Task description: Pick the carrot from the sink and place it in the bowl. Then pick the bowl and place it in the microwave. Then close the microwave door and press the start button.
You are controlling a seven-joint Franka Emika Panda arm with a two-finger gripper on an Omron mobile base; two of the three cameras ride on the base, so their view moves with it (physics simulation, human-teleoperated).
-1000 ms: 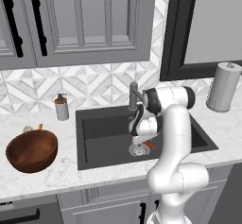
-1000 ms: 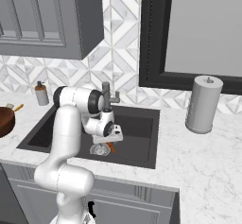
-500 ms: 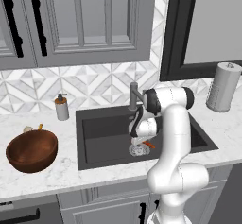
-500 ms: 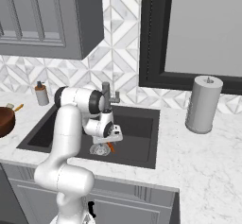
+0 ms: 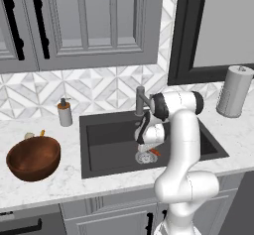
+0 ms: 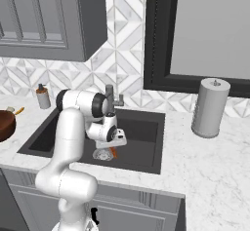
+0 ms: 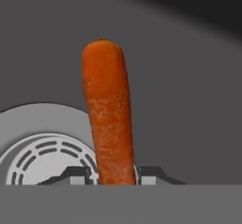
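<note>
Jaws of the gripper (image 7: pixel 113 175) narrow against the carrot (image 7: pixel 108 114) by the drain (image 7: pixel 45 152) in the sink (image 5: pixel 106 140); grip sits near one end, so lifting may tip it loose.

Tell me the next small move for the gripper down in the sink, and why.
Probably lift straight up. In the hand view the fingertips sit tight against both sides of the carrot, so the gripper looks shut on it. The carrot lies at the drain in the sink; the bowl waits on the counter to the left.
</note>
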